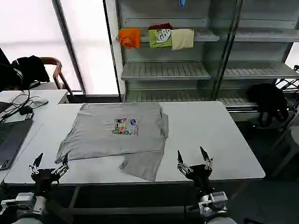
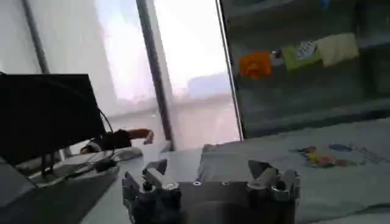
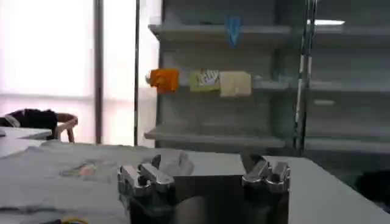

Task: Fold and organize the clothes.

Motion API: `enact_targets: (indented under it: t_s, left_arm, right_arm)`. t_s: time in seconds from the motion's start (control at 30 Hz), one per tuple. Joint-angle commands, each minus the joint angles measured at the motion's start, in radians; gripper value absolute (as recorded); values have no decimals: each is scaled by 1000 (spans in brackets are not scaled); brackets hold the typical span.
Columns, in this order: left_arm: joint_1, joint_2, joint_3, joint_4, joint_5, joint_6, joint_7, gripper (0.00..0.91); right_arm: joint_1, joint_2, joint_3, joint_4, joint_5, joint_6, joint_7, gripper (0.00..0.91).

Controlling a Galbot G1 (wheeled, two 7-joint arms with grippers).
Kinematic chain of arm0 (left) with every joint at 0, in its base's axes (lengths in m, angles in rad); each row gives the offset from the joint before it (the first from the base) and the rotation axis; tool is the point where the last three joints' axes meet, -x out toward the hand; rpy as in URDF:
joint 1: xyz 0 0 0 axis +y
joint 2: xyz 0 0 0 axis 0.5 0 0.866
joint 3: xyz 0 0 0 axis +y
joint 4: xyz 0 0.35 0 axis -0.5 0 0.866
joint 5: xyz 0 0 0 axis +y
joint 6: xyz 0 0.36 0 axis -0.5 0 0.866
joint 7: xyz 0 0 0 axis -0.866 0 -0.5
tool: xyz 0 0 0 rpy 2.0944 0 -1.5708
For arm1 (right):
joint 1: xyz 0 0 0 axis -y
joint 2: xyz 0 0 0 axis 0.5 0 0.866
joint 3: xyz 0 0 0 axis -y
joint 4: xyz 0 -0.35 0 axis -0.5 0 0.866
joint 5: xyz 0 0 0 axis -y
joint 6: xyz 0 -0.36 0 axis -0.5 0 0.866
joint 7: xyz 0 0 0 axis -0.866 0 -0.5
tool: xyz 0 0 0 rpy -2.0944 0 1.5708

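Looking at it, my left gripper (image 1: 49, 162) and right gripper (image 1: 194, 157) both hovered open, empty, at the table's (image 1: 219, 135) near edge, so I figured folding the grey shirt (image 1: 117, 133) hadn't started and grabbing a sleeve was next.

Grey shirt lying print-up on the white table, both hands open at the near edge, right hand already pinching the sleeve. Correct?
Not quite. In the head view the right hand is open and clear of the grey shirt, holding nothing. The rest stands: print up, left hand open too.

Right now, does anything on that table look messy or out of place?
Only the grey shirt: it lies print up and crooked on the table, with one part trailing loose toward the near edge, so it isn't squared up. Both tools, left and right, wait open at that edge, touching nothing.
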Motion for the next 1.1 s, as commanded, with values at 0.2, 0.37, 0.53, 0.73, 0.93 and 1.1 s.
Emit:
enact_targets:
  t_s: [0.2,0.37,0.53,0.73,0.93,1.1]
  left_arm:
    - [-54,113,-29,13,-259,377,83,907]
    - [-95,113,-5,47,-253,377,134,907]
    - [-164,128,10,129,-258,375,158,907]
    - [-208,133,20,192,-260,373,172,907]
    - [-242,135,26,248,-260,362,177,907]
    - [-256,133,31,289,-263,353,176,907]
  right_arm:
    - [75,11,-120,2,109,-193,25,907]
    - [87,22,-131,-31,136,-193,-1,907]
    - [105,34,-150,-67,129,-194,-46,907]
    - [123,49,-163,-119,130,-194,-67,907]
    - [145,68,-183,-157,127,-194,-75,907]
    - [163,82,-195,-192,126,-193,-71,907]
